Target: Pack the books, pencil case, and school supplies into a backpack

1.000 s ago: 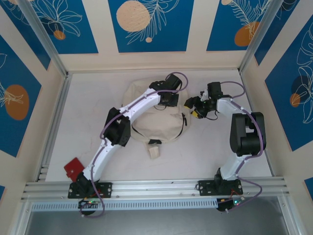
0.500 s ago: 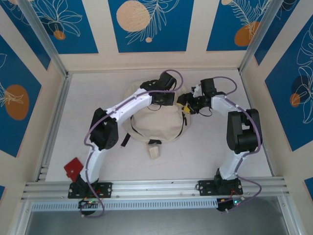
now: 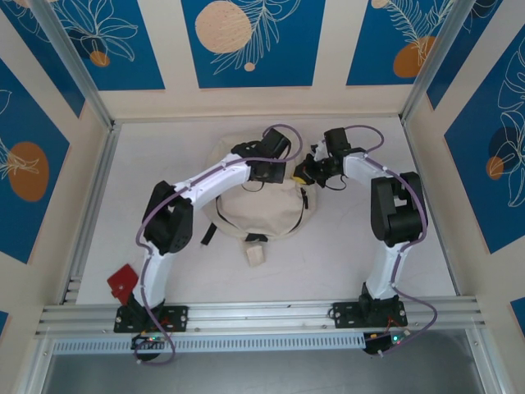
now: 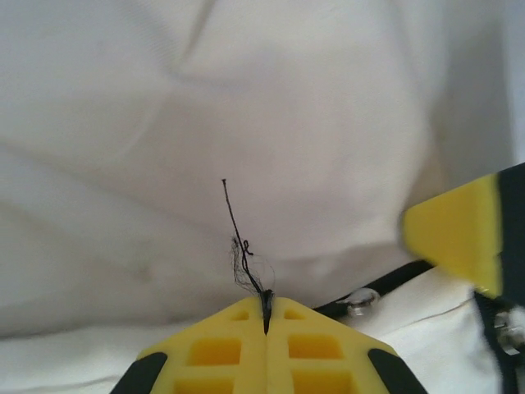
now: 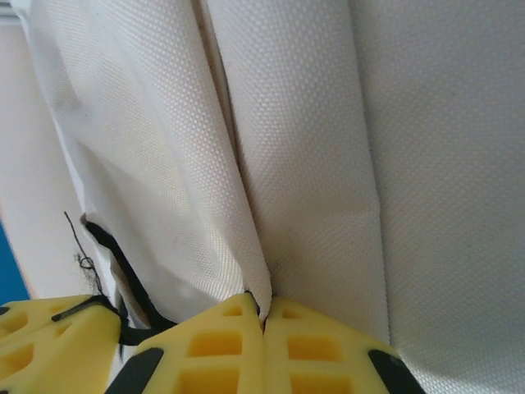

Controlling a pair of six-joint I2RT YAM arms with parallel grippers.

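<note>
Yellow at the tips and pressed hard together, so the right gripper (image 5: pixel 262 318): clamped on a standing fold of the backpack (image 5: pixel 328 148), cream woven cloth nipped right at the fingertips. Closed as well, the left gripper (image 4: pixel 265 322), tips flush, with a frayed black thread (image 4: pixel 238 238) sticking up from the seam between them; cannot tell about any cloth caught there too. Just right of those tips in the left wrist view, black trim (image 4: pixel 398 281) with a small metal fitting (image 4: pixel 361 300) on it, and past that a blurred yellow finger of the right gripper. In the right wrist view, a yellow finger of the left gripper at the lower left, black trim running down the cloth between the two claws. From above: grippers nose to nose over the backpack, right of its middle, arms bent in over it from either side. Lies flat in the middle of the table (image 3: pixel 131 205), nearer the far wall, rounded in outline, black straps (image 3: pixel 305 205) at its left and right sides. Touching its near edge, a small cream tab (image 3: pixel 257 255). Well apart, by the left arm's base at the near left of the table, a small red flat thing (image 3: pixel 123 281).
</note>
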